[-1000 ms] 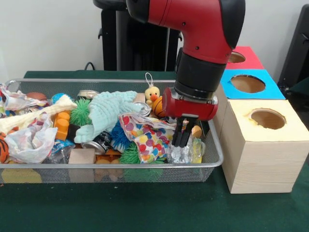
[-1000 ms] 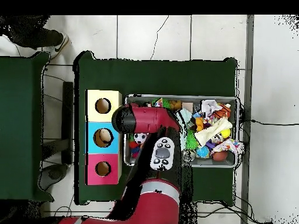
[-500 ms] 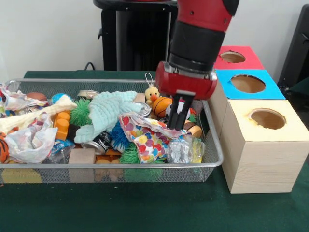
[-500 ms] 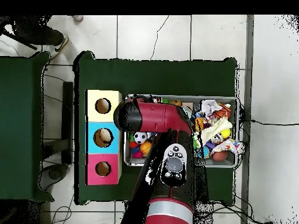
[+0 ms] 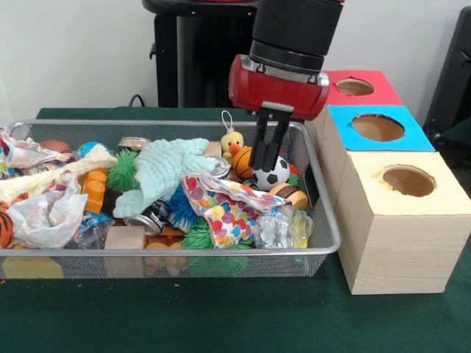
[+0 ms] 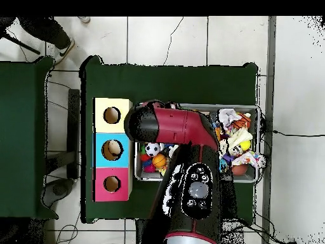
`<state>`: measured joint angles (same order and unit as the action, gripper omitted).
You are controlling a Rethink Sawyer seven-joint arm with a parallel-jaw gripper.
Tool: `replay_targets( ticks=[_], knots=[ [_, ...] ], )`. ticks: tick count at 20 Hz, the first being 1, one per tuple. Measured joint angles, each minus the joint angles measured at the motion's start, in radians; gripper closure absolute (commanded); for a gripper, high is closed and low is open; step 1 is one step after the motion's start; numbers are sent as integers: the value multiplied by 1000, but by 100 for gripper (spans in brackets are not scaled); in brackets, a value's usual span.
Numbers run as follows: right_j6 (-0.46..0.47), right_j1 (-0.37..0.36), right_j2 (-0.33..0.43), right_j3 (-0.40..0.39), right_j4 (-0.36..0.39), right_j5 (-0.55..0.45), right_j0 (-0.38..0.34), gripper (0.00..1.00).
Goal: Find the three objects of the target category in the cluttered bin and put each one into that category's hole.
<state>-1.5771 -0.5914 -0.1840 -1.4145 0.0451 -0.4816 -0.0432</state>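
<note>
Your gripper [image 5: 268, 163] hangs over the right end of the bin [image 5: 324, 234], its two fingers [image 5: 263, 151] pointing down, close together with only a thin gap, and nothing between them. The tips hang well above the spotted bag, in front of the soccer ball [image 5: 271, 174], with the basketball [image 5: 243, 162] just left of it and the duck [image 5: 232, 143] beyond that.

The overhead view shows a ball already lying in the blue box [image 6: 112, 150], the middle of three holed boxes, so you can take balls as the target set and blue as their hole. That would leave the soccer ball and basketball to fetch; both lie at the bin's right end, close to the boxes.

You look to be at the picking stage, lining up on a ball. Next you need the jaws spread wide enough to straddle the soccer ball, centred over it, then a drop, keeping clear of the spotted bag [image 5: 221, 208] in front.
</note>
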Motion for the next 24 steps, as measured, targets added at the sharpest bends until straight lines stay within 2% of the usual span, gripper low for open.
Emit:
replay_targets(
  ticks=[11, 24],
  knots=[
    [0, 8, 13, 0, 1, 0, 0, 100],
    [0, 20, 72, 0, 13, 0, -67, 100]
  ],
)
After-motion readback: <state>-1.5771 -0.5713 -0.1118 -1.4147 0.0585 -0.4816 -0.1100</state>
